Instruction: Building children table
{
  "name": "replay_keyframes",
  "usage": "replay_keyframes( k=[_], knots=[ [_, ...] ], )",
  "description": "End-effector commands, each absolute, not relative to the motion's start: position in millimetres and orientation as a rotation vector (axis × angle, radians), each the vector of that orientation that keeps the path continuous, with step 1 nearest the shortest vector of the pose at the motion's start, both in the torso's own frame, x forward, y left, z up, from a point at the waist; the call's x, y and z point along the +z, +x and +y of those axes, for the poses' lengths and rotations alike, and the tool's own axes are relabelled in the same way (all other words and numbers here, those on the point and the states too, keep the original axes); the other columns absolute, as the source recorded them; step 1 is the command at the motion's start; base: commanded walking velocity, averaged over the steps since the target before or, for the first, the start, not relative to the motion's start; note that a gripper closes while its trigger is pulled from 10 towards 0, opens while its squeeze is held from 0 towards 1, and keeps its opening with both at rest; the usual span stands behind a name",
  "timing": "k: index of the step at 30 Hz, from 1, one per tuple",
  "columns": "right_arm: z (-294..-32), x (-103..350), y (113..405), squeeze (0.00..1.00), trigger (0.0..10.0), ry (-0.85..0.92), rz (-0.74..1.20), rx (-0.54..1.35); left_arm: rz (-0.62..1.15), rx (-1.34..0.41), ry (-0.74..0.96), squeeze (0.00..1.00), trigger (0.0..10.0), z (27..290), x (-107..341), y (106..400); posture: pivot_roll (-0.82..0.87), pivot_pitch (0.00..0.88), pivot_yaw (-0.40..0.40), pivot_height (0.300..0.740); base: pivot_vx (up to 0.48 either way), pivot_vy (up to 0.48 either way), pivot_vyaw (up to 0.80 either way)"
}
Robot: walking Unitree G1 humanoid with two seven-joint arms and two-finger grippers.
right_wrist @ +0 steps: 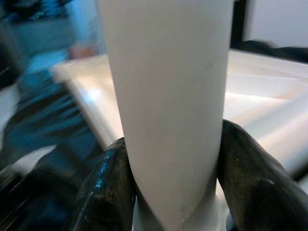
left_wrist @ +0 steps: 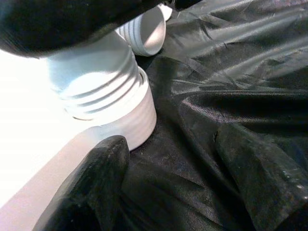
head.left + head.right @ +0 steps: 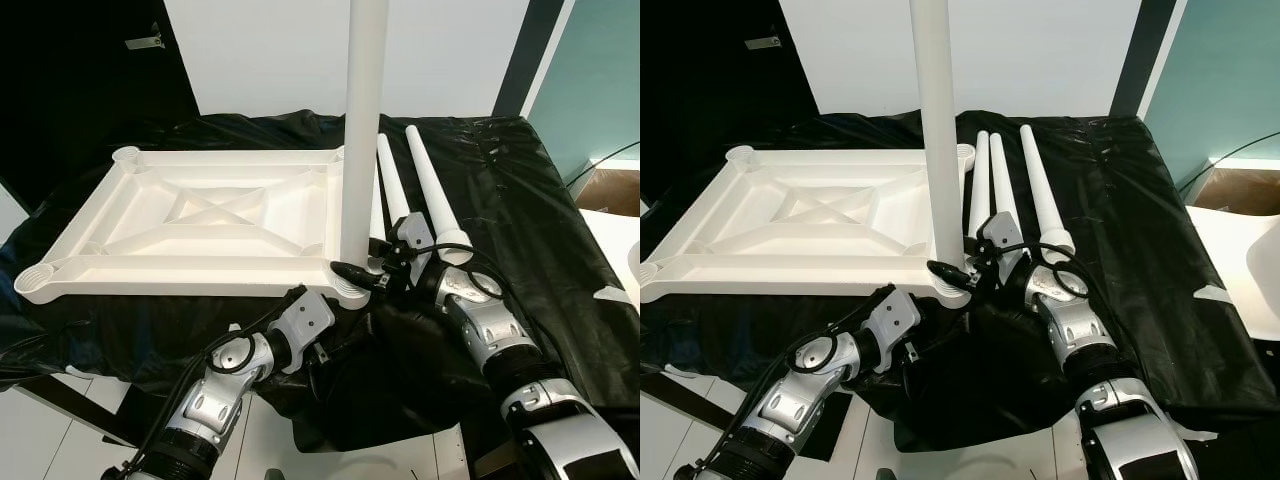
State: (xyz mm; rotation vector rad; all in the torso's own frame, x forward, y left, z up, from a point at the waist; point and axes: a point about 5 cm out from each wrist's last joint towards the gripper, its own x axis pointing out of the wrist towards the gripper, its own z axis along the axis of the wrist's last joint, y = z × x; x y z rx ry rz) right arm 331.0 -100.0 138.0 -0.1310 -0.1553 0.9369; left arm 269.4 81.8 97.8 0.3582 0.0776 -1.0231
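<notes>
Tabletop (image 3: 190, 215), white and flipped underside-up, lies on the black sheet (image 3: 500, 190) that covers the work surface, its ribbed frame and corner sockets facing up. One white leg (image 3: 362, 130) stands upright in the near corner socket (image 3: 345, 285) at about 5 o'clock of the tabletop. My right gripper (image 3: 368, 272) reaches in from 4 o'clock and pinches that leg low down, just above the socket, one black finger pressed on each side. My left gripper (image 2: 178, 178) hovers just below the same corner with its fingers (image 2: 96, 178) spread apart, one close beside the threaded socket, nothing between them. Three spare legs (image 3: 1015, 195) lie side by side on the sheet at 3 o'clock of the tabletop, just beside it
</notes>
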Motion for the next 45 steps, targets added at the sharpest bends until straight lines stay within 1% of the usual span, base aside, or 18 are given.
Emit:
replay_keyframes(
  k=[1, 2, 4, 8, 10, 21, 22, 24, 25, 31, 32, 34, 35, 38, 39, 40, 44, 45],
  knots=[
    [-102, 136, 330, 0.00, 0.0, -0.089, -0.225, 0.764, 0.084, -1.000, 0.372, 0.00, 10.0, 86, 96, 269, 0.12, 0.000, 0.020, 0.740, 0.000, 0.000, 0.00],
    [-102, 136, 330, 0.00, 0.0, -0.089, -0.225, 0.764, 0.084, -1.000, 0.372, 0.00, 10.0, 86, 96, 269, 0.12, 0.000, 0.020, 0.740, 0.000, 0.000, 0.00],
    [-111, 134, 326, 0.00, 0.0, 0.041, -0.289, 0.474, 0.083, -0.998, 0.372, 0.00, 10.0, 86, 96, 269, 0.12, 0.000, 0.017, 0.740, 0.000, 0.000, 0.00],
    [-94, 122, 305, 0.00, 0.0, 0.027, -0.284, 0.539, 0.082, -1.001, 0.373, 0.00, 10.0, 86, 97, 269, 0.12, 0.000, 0.025, 0.740, 0.000, 0.000, 0.00],
    [-90, 120, 302, 0.00, 0.0, 0.027, -0.279, 0.558, 0.083, -1.004, 0.375, 0.00, 10.0, 86, 97, 269, 0.12, 0.000, 0.025, 0.740, 0.000, 0.000, 0.00],
    [-91, 110, 303, 0.00, 0.0, 0.019, -0.206, 0.549, -0.019, -0.990, 0.256, 0.00, 10.0, 90, 119, 272, 0.12, 0.000, 0.030, 0.740, 0.000, 0.000, 0.00],
    [-90, 107, 301, 0.00, 6.3, 0.009, -0.184, 0.571, -0.030, -0.979, 0.254, 0.00, 10.0, 92, 121, 273, 0.12, 0.000, 0.028, 0.740, 0.000, 0.000, 0.00],
    [-89, 105, 300, 0.00, 6.3, 0.002, -0.170, 0.587, -0.035, -0.973, 0.254, 0.00, 10.0, 94, 121, 273, 0.12, 0.000, 0.028, 0.740, 0.000, 0.000, 0.00],
    [-88, 104, 299, 0.00, 10.0, -0.010, -0.162, 0.603, -0.047, -0.963, 0.246, 0.00, 10.0, 96, 123, 274, 0.12, 0.000, 0.028, 0.740, 0.000, 0.000, 0.00],
    [-91, 106, 301, 0.00, 10.0, -0.044, -0.172, 0.619, -0.050, -0.955, 0.253, 0.00, 10.0, 98, 125, 274, 0.12, 0.000, 0.025, 0.740, 0.000, 0.000, 0.00],
    [-94, 110, 304, 1.00, 10.0, -0.044, -0.185, 0.626, -0.043, -0.957, 0.268, 0.00, 10.0, 98, 123, 275, 0.12, 0.000, 0.026, 0.740, 0.000, 0.000, 0.00],
    [-100, 119, 313, 1.00, 10.0, -0.082, -0.197, 0.646, -0.034, -0.966, 0.284, 0.00, 10.0, 96, 121, 275, 0.11, 0.000, 0.029, 0.740, 0.000, 0.000, 0.00],
    [-102, 123, 317, 0.17, 10.0, -0.105, -0.195, 0.670, -0.033, -0.970, 0.285, 0.00, 10.0, 95, 121, 275, 0.11, 0.000, 0.029, 0.740, 0.000, 0.000, 0.00],
    [-103, 125, 319, 0.17, 10.0, -0.122, -0.191, 0.685, -0.033, -0.972, 0.284, 0.00, 10.0, 94, 121, 275, 0.11, 0.000, 0.029, 0.740, 0.000, 0.000, 0.00],
    [-103, 127, 321, 0.00, 10.0, -0.143, -0.182, 0.745, -0.032, -0.976, 0.284, 0.00, 10.0, 93, 121, 275, 0.10, 0.000, 0.032, 0.740, 0.000, 0.000, 0.00],
    [-102, 129, 321, 0.00, 10.0, -0.178, -0.178, 0.821, -0.029, -0.982, 0.286, 0.00, 10.0, 92, 120, 274, 0.10, 0.000, 0.032, 0.740, 0.000, 0.000, 0.00],
    [-102, 132, 320, 0.00, 10.0, -0.224, -0.169, 0.929, -0.025, -0.989, 0.287, 0.00, 10.0, 91, 119, 274, 0.10, 0.000, 0.033, 0.740, 0.000, 0.000, 0.00],
    [-101, 132, 321, 0.00, 8.1, -0.245, -0.165, 0.972, -0.025, -0.990, 0.287, 0.00, 10.0, 90, 119, 274, 0.10, 0.000, 0.031, 0.740, 0.000, 0.000, 0.00]
  ],
)
